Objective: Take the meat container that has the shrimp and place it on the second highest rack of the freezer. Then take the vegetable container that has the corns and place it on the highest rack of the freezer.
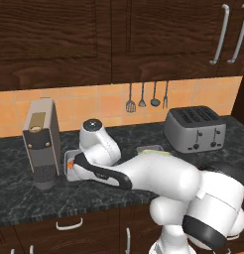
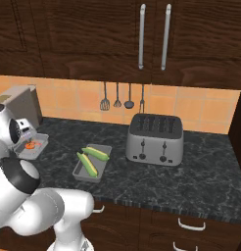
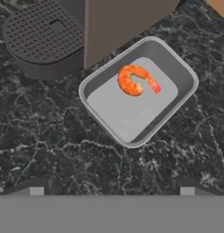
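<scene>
The tool (image 3: 112,190) is hanging wide open and empty above the worktop (image 3: 50,136); the tray (image 3: 139,88) with the shrimp (image 3: 135,80) is lying just ahead of its tips, long axis running diagonally; beside it the coffee machine (image 1: 42,141) is standing; rightward, the corn tray (image 2: 92,163), then the toaster (image 2: 155,138); dark cabinets (image 2: 117,34) are hanging beyond.

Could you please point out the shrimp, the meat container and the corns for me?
shrimp (image 3: 135,81): hand view, on its curled orange body.
meat container (image 3: 118,113): hand view, on the bare grey floor below the shrimp.
corns (image 2: 87,164): right base view, on the nearer cob's middle.
</scene>
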You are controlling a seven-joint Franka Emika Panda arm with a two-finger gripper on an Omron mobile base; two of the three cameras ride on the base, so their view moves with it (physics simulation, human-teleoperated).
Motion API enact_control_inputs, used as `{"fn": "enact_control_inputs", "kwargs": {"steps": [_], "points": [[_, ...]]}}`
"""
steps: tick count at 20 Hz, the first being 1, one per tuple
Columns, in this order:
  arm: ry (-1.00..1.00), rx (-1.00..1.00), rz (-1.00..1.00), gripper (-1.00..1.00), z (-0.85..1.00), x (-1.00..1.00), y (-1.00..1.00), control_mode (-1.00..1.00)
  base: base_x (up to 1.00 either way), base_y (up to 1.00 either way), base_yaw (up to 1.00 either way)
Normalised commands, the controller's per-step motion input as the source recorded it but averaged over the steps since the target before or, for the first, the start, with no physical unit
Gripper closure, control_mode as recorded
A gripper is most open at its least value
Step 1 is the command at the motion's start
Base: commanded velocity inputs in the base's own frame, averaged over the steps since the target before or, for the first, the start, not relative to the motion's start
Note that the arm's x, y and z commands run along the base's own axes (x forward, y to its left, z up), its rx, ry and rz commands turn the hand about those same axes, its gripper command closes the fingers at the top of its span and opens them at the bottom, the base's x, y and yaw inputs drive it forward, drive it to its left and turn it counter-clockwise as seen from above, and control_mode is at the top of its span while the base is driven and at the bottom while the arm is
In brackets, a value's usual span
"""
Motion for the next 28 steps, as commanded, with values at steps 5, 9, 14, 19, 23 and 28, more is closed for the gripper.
{"fn": "enact_control_inputs", "kwargs": {"steps": [5, 9, 14, 19, 23, 28], "points": [[0.11, -0.05, 0.08, -1.0, -0.12, 0.3, 0.0, -1.0, 0.0, 0.0, 0.0], [0.08, -0.09, 0.09, -1.0, -0.18, 0.34, 0.04, -1.0, 0.0, 0.0, 0.0], [0.08, -0.03, 0.11, -1.0, -0.27, 0.03, 0.34, -1.0, 0.0, 0.0, 0.0], [0.02, 0.0, 0.06, -1.0, -0.26, 0.01, 0.16, -1.0, 0.0, 0.0, 0.0], [0.0, -0.02, 0.05, -1.0, -0.24, 0.08, 0.03, -1.0, 0.0, 0.0, 0.0], [0.01, -0.04, 0.01, -1.0, -0.34, 0.1, 0.0, -1.0, 0.0, 0.0, 0.0]]}}
